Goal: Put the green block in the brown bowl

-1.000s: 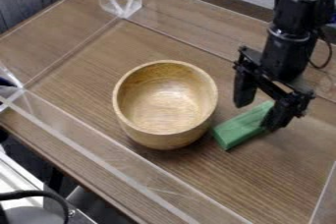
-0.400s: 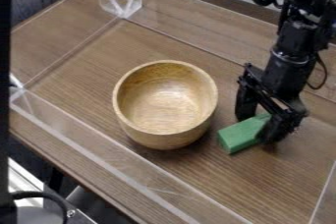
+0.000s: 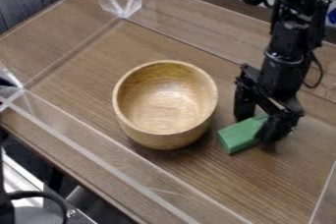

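- Black gripper [image 3: 261, 118] points down, jaws spread wide, straddling the far end of the small flat green rectangular block [image 3: 243, 134]; not clamped on it.
- Green block lies flat on the wood-grain table [image 3: 92, 51], just right of the round light-tan wooden bowl [image 3: 164, 102], close beside its wall.
- Bowl sits upright, nothing in it.
- Clear plastic walls [image 3: 79, 135] fence the table.

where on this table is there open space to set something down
Bare wood lies behind the brown bowl toward the far clear wall, and along the near wall. It is crowded right of the bowl, where the open gripper straddles the green block.
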Tool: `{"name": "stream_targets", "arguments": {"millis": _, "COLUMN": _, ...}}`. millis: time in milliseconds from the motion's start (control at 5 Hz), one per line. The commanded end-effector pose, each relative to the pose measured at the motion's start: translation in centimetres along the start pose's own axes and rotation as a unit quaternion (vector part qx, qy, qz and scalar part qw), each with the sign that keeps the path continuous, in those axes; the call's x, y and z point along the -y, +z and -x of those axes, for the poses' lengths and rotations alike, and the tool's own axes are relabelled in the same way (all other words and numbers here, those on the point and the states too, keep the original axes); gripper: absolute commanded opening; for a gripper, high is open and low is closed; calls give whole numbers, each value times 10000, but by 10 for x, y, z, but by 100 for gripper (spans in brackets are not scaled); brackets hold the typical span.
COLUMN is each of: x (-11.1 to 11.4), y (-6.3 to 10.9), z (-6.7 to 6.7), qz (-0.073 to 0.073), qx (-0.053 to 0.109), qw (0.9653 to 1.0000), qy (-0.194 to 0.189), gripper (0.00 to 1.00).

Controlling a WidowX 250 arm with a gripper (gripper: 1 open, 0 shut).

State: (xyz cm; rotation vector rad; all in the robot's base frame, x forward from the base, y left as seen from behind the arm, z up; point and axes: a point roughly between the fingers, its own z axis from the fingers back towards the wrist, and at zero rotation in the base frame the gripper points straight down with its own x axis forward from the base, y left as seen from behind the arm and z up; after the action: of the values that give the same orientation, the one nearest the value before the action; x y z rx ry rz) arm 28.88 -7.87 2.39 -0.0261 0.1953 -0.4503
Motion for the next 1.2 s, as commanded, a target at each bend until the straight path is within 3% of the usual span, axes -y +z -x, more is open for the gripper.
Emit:
{"name": "stream_targets", "arguments": {"millis": 0, "x": -6, "y": 20, "z": -8, "qz": -15, "qx": 340, "qw": 9994, "qy": 54, "gripper": 100}}
{"name": "stream_targets", "arguments": {"millis": 200, "x": -10, "y": 21, "z": -10, "qz": 12, "qx": 352, "qw": 9993, "qy": 129, "gripper": 100}}
{"name": "stream_targets", "arguments": {"millis": 600, "x": -11, "y": 15, "z": -18, "qz": 66, "qx": 724, "qw": 9967, "qy": 372, "gripper": 100}}
{"name": "stream_targets", "arguments": {"millis": 1000, "x": -17, "y": 7, "z": -13, "qz": 118, "qx": 613, "qw": 9974, "qy": 374, "gripper": 100}}
